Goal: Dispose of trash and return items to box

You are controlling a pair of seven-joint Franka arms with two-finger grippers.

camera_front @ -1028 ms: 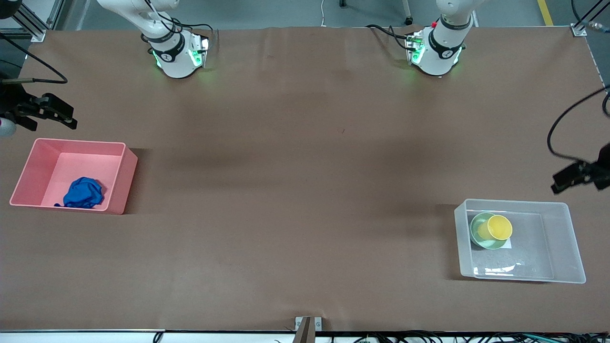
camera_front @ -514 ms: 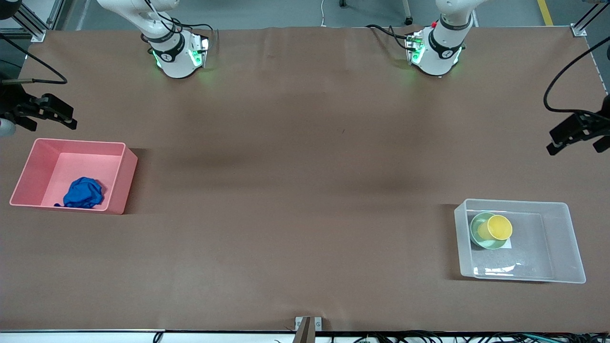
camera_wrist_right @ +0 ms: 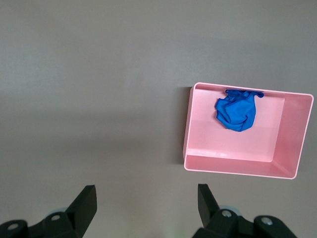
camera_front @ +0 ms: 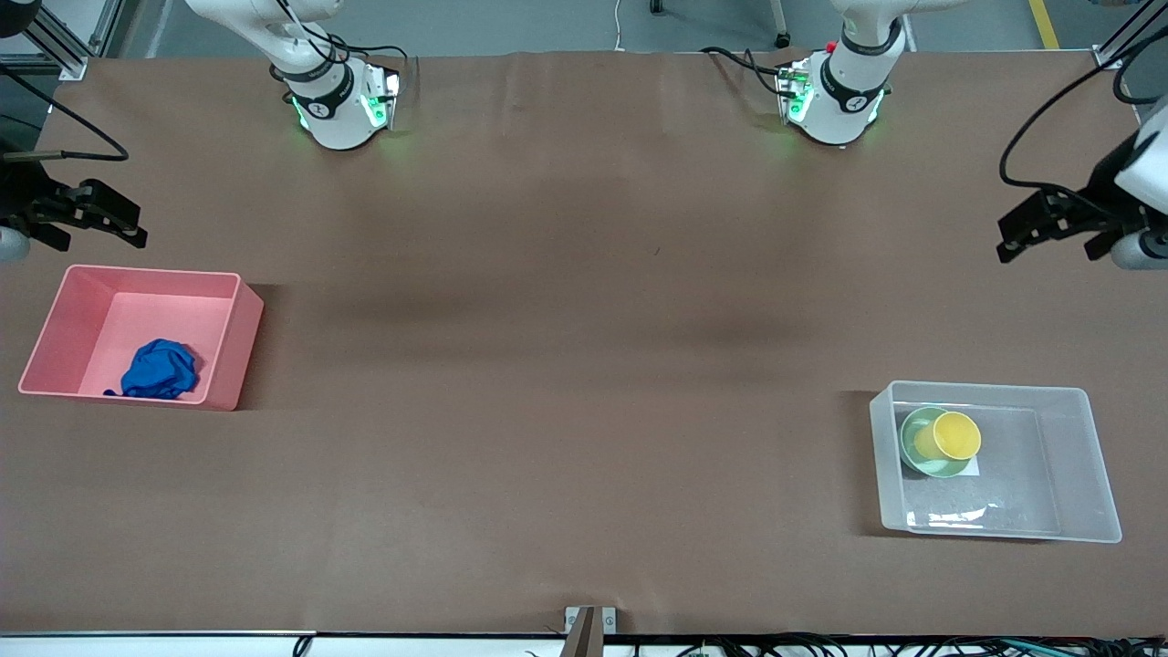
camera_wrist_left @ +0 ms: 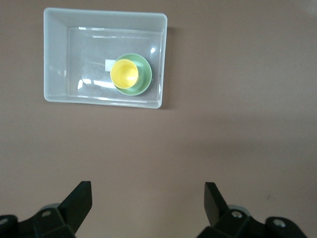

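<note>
The blue wad of trash (camera_front: 161, 370) lies in the pink bin (camera_front: 239, 342) at the right arm's end of the table; it also shows in the right wrist view (camera_wrist_right: 237, 110). The yellow cup (camera_front: 954, 435) sits in the mint-green bowl (camera_front: 915, 452) inside the clear box (camera_front: 1090, 474); the left wrist view shows the cup (camera_wrist_left: 124, 73), the bowl (camera_wrist_left: 143, 79) and the box (camera_wrist_left: 55, 59). My left gripper (camera_front: 1008, 239) is open and empty, up in the air over bare table near the left arm's end. My right gripper (camera_front: 135, 230) is open and empty over bare table beside the pink bin.
Brown paper covers the table (camera_front: 584, 347). The two robot bases (camera_front: 342, 100) (camera_front: 835, 96) stand at the edge farthest from the front camera. A black cable (camera_front: 1049, 100) loops above the left gripper.
My left gripper has moved from near the clear box toward the robots' side of the table, and slightly inward. The right gripper has not moved.
</note>
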